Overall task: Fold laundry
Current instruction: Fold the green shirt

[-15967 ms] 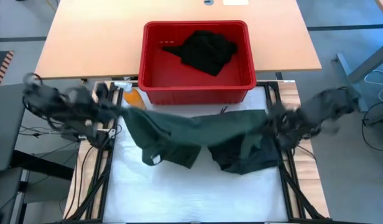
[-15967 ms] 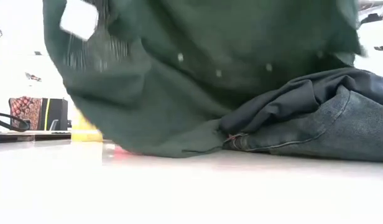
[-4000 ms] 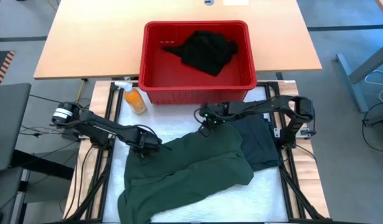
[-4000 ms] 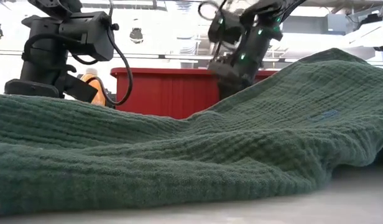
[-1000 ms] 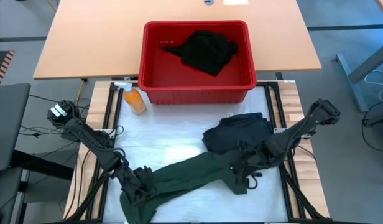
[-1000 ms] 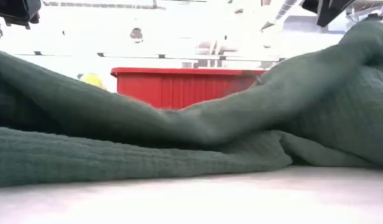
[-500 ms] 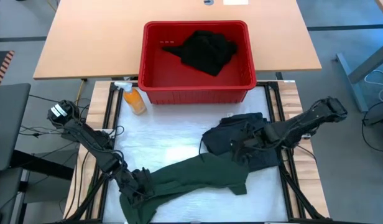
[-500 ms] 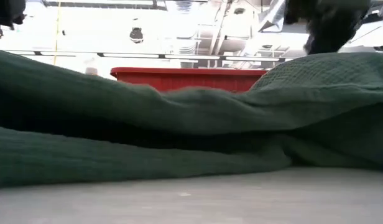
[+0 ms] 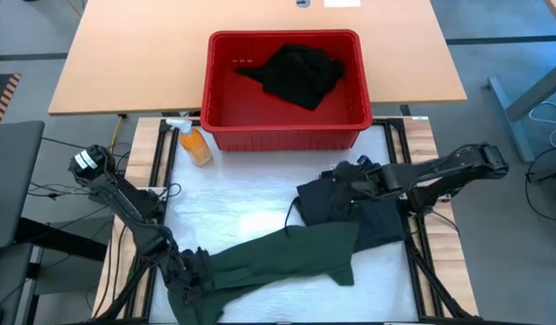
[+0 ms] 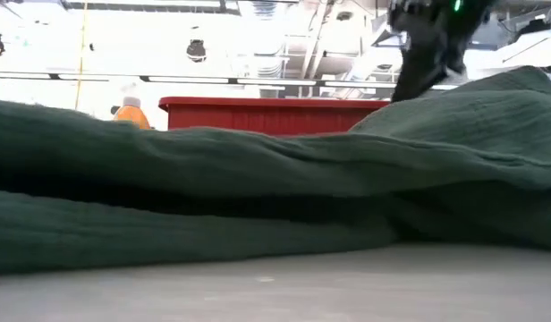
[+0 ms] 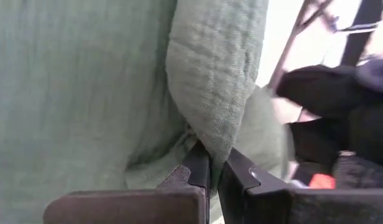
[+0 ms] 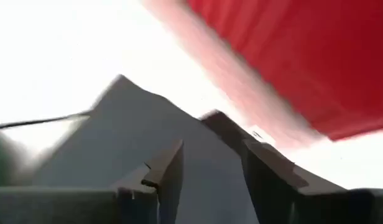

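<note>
The green shirt (image 9: 278, 257) lies in a long crumpled band along the table's near side and fills the low view (image 10: 258, 197). My left gripper (image 9: 189, 271) is shut on its left end. A dark, folded garment (image 9: 350, 203) rests on the table to the right of the middle. My right gripper (image 9: 339, 174) hovers open over that garment's far left part, and its wrist view shows the grey cloth (image 12: 117, 124) beyond the parted fingers. Another black garment (image 9: 301, 72) lies in the red basket (image 9: 219, 90). My left gripper pinches a raised fold of the green shirt (image 11: 211, 134) between its two fingers at the shirt's left end. How many layers are in the fold cannot be told. The arm comes in from the table's left. The shirt lies slack on the table.
The red basket stands at the far side of the white mat (image 9: 251, 203), and its wall shows in the low view (image 10: 275, 112). An orange spray bottle (image 9: 195, 144) lies left of the basket. Black frame rails (image 9: 413, 253) run along both sides of the mat.
My right gripper has left the green shirt's right end and gone toward the far edge, ending over the dark garment. The shirt's right end, lifted and bunched before, now lies flatter on the table. Its left end has stayed in my left gripper.
</note>
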